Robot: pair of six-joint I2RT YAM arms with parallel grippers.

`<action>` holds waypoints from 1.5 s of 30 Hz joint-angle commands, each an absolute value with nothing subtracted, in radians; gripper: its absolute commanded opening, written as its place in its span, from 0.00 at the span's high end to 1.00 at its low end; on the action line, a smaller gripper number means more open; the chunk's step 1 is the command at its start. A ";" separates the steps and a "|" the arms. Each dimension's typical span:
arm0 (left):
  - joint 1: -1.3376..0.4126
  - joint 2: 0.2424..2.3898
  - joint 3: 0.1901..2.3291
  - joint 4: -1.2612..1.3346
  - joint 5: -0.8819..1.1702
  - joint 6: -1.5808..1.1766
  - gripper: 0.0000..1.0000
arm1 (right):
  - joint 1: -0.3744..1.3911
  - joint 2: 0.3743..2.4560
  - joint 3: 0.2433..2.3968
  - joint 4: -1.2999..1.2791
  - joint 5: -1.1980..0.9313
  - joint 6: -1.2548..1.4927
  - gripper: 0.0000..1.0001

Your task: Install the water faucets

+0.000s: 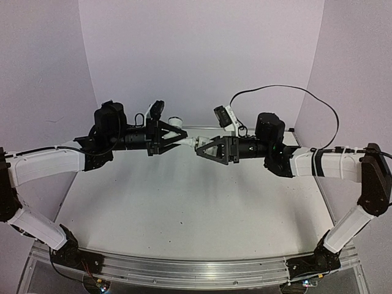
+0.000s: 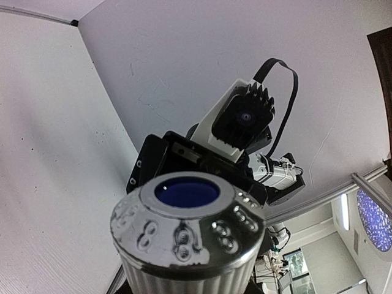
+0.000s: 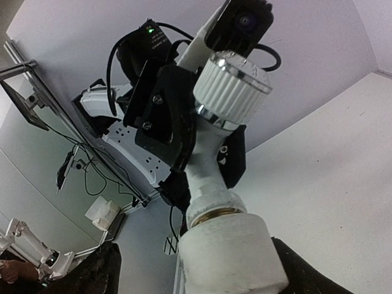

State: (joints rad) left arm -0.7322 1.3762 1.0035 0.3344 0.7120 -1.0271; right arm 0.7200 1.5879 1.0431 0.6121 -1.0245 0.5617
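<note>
Two white plastic pieces meet end to end in the air over the far edge of the table (image 1: 184, 208), about midway along it. The knobbed faucet part (image 3: 205, 153) has a smooth white stem topped by a ribbed white knob (image 3: 231, 86) with a chrome band beneath it. Seen from the left wrist, the knob's top is chrome with a dark blue disc in its middle. At the stem's other end sits a brass-coloured threaded ring (image 3: 211, 214). Right against the ring is the second faucet part (image 3: 229, 254), a wider, matte white piece nearest the right wrist camera. Whether the thread is screwed in I cannot tell.

The left gripper (image 1: 177, 139) has its black fingers pressed onto the stem from both sides, pinching it just below the knob. The right gripper (image 1: 200, 147) has its jaws spread around the second faucet part, with a gap showing on one side.
</note>
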 commanded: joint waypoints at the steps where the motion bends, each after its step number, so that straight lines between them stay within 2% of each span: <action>1: -0.735 1.392 1.081 0.406 0.749 -0.989 1.00 | 0.735 1.555 1.009 0.695 -0.998 0.589 0.32; 3: -0.735 1.401 1.089 0.406 0.763 -0.973 1.00 | 0.735 1.554 1.008 0.700 -0.968 0.614 0.47; 4: -0.735 1.403 1.092 0.406 0.782 -0.946 1.00 | 0.735 1.557 1.012 0.706 -0.948 0.655 0.66; 5: -0.735 1.404 1.092 0.406 0.788 -0.931 1.00 | 0.735 1.560 1.015 0.709 -0.947 0.670 0.70; 7: -0.735 1.399 1.090 0.407 0.820 -0.855 1.00 | 0.735 1.574 1.027 0.731 -0.947 0.751 0.90; 9: -0.745 1.381 1.083 0.407 0.851 -0.747 1.00 | 0.733 1.586 1.047 0.738 -0.953 0.827 0.98; 14: -0.782 1.208 0.904 0.378 0.888 0.056 1.00 | 0.732 1.646 1.104 0.870 -1.053 1.150 1.00; 16: -0.783 1.147 0.827 0.342 0.849 0.499 1.00 | 0.732 1.670 1.107 0.959 -1.083 1.289 1.00; 18: -0.779 1.173 0.958 0.162 0.738 0.734 1.00 | 0.731 1.695 1.125 0.975 -1.101 1.380 1.00; 19: -0.779 1.194 1.008 0.089 0.727 0.756 1.00 | 0.730 1.703 1.129 0.978 -1.104 1.392 1.00; 20: -0.779 1.226 1.073 -0.021 0.702 0.823 1.00 | 0.730 1.711 1.134 0.989 -1.112 1.427 0.99; 22: -0.779 1.239 1.133 -0.057 0.685 0.831 1.00 | 0.729 1.706 1.118 1.003 -1.108 1.418 0.71; 24: -0.779 1.233 1.134 -0.051 0.692 0.788 1.00 | 0.725 1.683 1.094 1.002 -1.090 1.367 0.51; 25: -0.779 1.221 1.127 -0.028 0.691 0.673 1.00 | 0.721 1.654 1.067 0.984 -1.067 1.311 0.27; 26: -0.778 1.210 1.124 -0.025 0.693 0.616 1.00 | 0.721 1.643 1.059 0.966 -1.058 1.262 0.19; 27: -0.779 1.199 1.115 -0.011 0.691 0.536 1.00 | 0.720 1.627 1.044 0.929 -1.054 1.210 0.05; 29: -0.779 1.179 1.086 0.059 0.669 0.344 1.00 | 0.719 1.602 1.038 0.837 -1.055 1.089 0.02; 30: -0.779 1.170 1.060 0.128 0.617 0.126 1.00 | 0.719 1.566 1.040 0.678 -1.046 0.916 0.02; 33: -0.779 1.187 1.050 0.180 0.526 -0.226 1.00 | 0.721 1.499 1.042 0.399 -0.988 0.613 0.02; 34: -0.779 1.220 1.051 0.183 0.507 -0.494 1.00 | 0.724 1.436 1.016 0.310 -0.934 0.409 0.02; 39: -0.778 1.297 1.010 0.222 0.624 -0.797 1.00 | 0.727 1.351 0.978 0.240 -0.899 0.087 0.02; 45: -0.778 1.286 0.977 0.288 0.696 -0.870 1.00 | 0.775 1.382 0.966 0.288 -0.822 -0.016 0.02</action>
State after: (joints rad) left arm -0.7731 1.2984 0.9764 0.1844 0.6151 -0.7231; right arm 0.7357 1.3655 0.9649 0.2249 -0.8734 0.1474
